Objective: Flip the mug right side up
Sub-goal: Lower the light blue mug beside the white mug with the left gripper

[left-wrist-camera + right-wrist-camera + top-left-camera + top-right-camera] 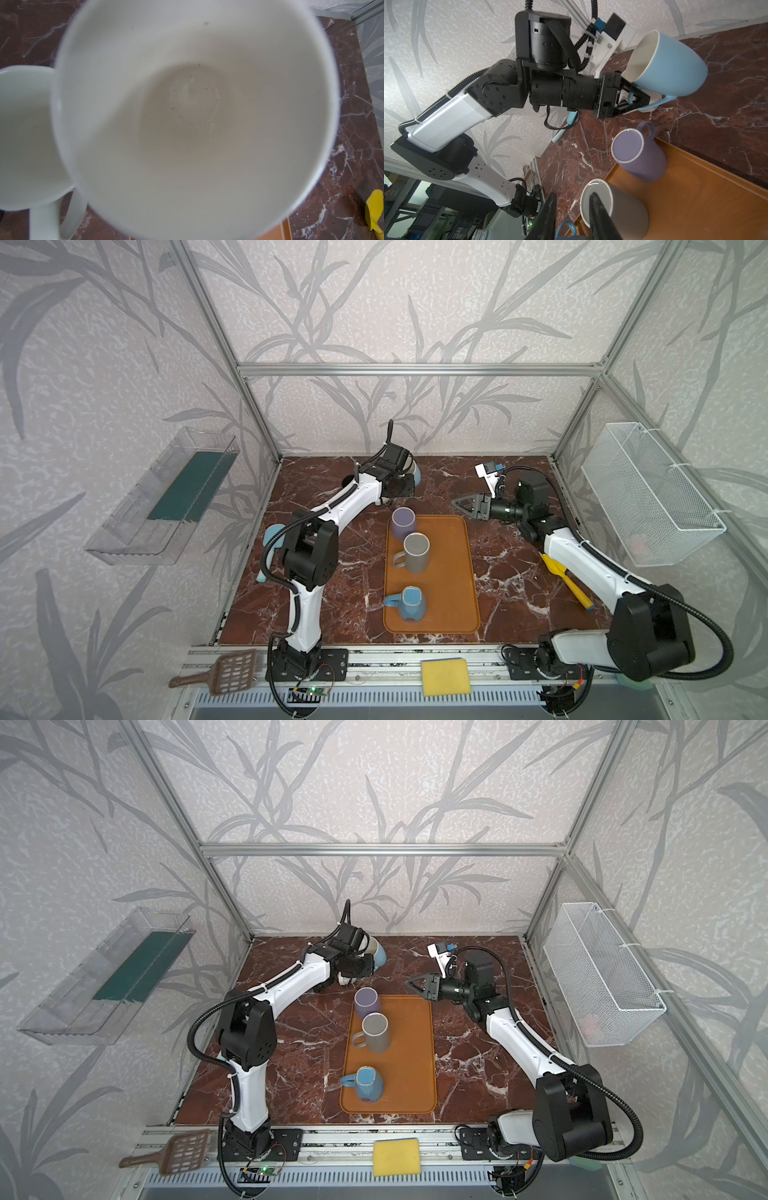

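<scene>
The left gripper (646,102) is closed on the handle of the light blue mug (675,62): two black fingers press the handle from both sides. This mug is at the back of the worktop (353,572), behind the orange tray (451,572) and a little left of the middle. In both top views only a small part of it shows past the wrist of the left arm. The mug is tilted, neither standing nor turned over. Its mouth faces the left wrist camera, which looks straight into the white inside down to the bottom. Whether the mug touches the worktop, I cannot tell.

The right gripper (455,502) hangs above the worktop just beyond the far right corner of the tray and points toward the left arm. In the right wrist view its fingers stand a little apart, with nothing between them.

Three other mugs stand bottom up in a row along the left side of the tray. The purple mug (403,522) is at the far end, the grey mug (417,552) is close in front of it, and the speckled blue mug (410,604) is near the front edge, apart from these two. A yellow tool (567,580) lies on the worktop beside the right arm
</scene>
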